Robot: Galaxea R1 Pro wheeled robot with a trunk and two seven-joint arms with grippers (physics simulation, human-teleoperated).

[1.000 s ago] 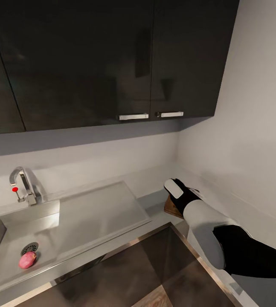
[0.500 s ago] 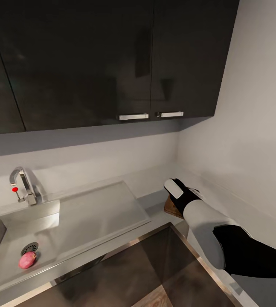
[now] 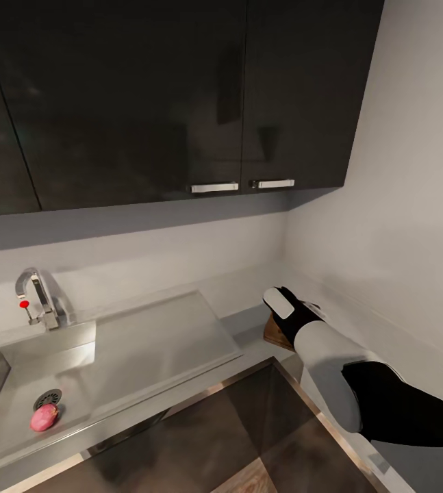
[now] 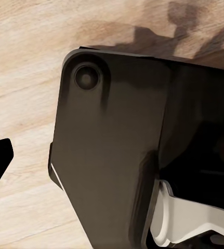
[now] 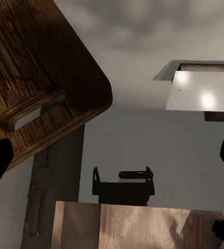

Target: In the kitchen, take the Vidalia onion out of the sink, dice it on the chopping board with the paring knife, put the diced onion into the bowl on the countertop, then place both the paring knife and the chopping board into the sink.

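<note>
The countertop [image 3: 248,322] wraps the corner. The sink [image 3: 16,404] holds the pink Vidalia onion [image 3: 44,416] beside its drain. I've got my right gripper [image 3: 284,316] at the chopping board [image 5: 44,78], fingers apart and touching nothing, I judge ready to grasp its handle end.

I count: 1 onion [image 3: 44,416] | 1 sink [image 3: 77,363] | 1 tap [image 3: 36,298] | 1 chopping board [image 5: 36,78] | 2 cabinet handles [image 3: 213,187]
</note>
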